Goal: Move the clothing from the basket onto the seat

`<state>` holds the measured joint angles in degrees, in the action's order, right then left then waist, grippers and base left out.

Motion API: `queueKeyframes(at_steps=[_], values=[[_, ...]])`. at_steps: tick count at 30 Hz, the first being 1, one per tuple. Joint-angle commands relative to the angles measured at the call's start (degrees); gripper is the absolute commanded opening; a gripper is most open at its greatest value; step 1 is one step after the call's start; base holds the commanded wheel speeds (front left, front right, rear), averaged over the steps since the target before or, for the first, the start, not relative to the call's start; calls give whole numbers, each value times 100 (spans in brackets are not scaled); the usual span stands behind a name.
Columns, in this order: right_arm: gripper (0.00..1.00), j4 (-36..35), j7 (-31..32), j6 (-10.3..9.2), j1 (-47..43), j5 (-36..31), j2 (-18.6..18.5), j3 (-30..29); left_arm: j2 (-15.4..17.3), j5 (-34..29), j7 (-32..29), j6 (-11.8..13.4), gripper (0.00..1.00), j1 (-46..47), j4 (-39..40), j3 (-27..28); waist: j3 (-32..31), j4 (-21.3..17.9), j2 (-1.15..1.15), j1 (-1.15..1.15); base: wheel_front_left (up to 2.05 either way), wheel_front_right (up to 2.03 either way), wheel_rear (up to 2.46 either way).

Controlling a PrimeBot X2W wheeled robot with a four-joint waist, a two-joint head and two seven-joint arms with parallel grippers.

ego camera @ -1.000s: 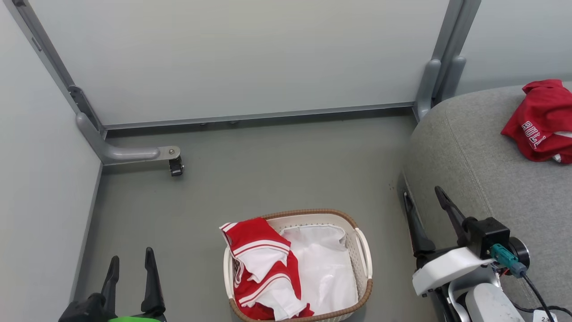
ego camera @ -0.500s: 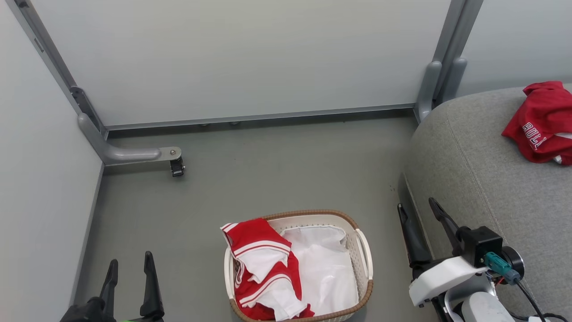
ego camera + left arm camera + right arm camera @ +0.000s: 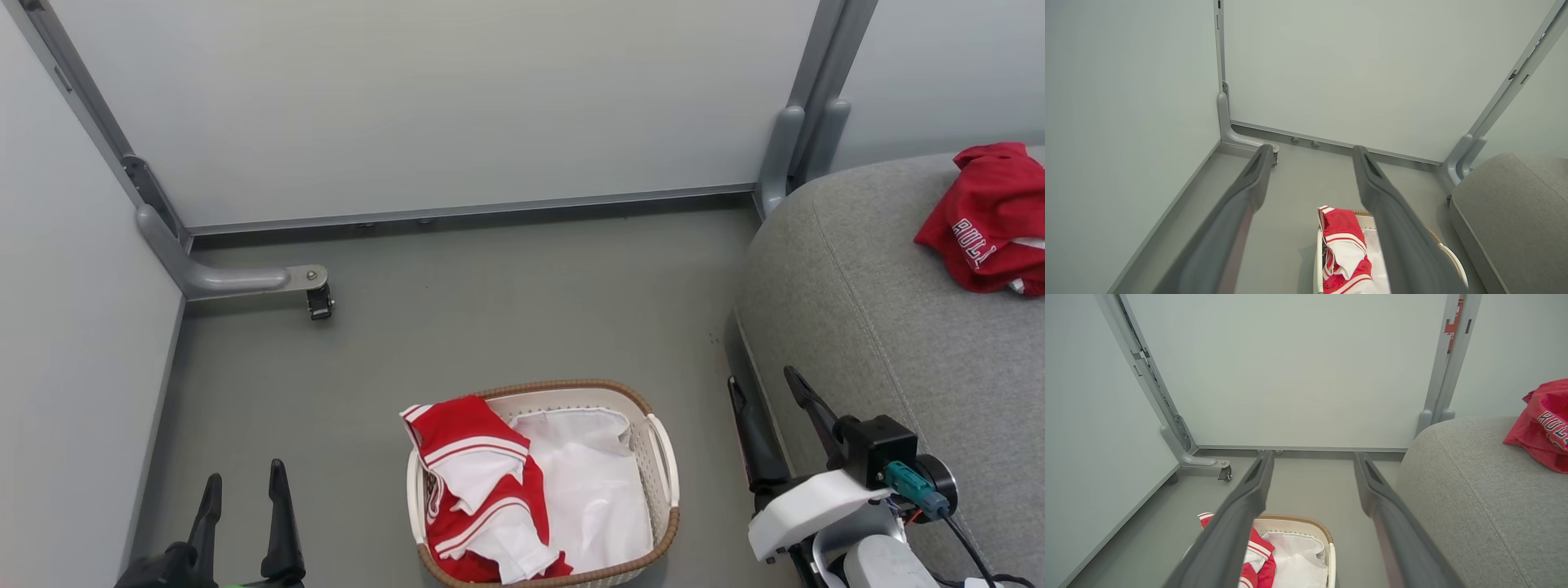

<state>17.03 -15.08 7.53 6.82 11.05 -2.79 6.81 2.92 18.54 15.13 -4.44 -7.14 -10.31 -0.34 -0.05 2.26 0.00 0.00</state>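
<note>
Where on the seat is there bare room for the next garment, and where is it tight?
The seat is bare from its rounded left edge across to the red garment at its far right. Crowded: beside that garment, and the near-left edge where the right pincer hangs, open.

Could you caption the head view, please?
Red jersey on the seat, striped garment in the basket; left gripper and right gripper open.
</note>
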Motion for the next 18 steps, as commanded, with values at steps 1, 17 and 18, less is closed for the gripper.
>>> queueKeyframes(at_steps=[1, 17, 18], values=[[100, 17, -13, -8, 47, 7, -20, -5, -3, 50, 3, 24, 100, -32, 6, -3, 15, -11, 0, 0, 0, 0, 0], [100, -278, -13, -8, 597, -216, -20, -217, 53, -465, 2, -214, 100, 1107, -467, -681, 1079, -158, 0, 0, 0, 0, 0], [100, -309, -13, -8, 665, -220, -21, -227, 89, -526, 3, -232, 100, 1262, -567, -766, 1193, -181, 0, 0, 0, 0, 0]])
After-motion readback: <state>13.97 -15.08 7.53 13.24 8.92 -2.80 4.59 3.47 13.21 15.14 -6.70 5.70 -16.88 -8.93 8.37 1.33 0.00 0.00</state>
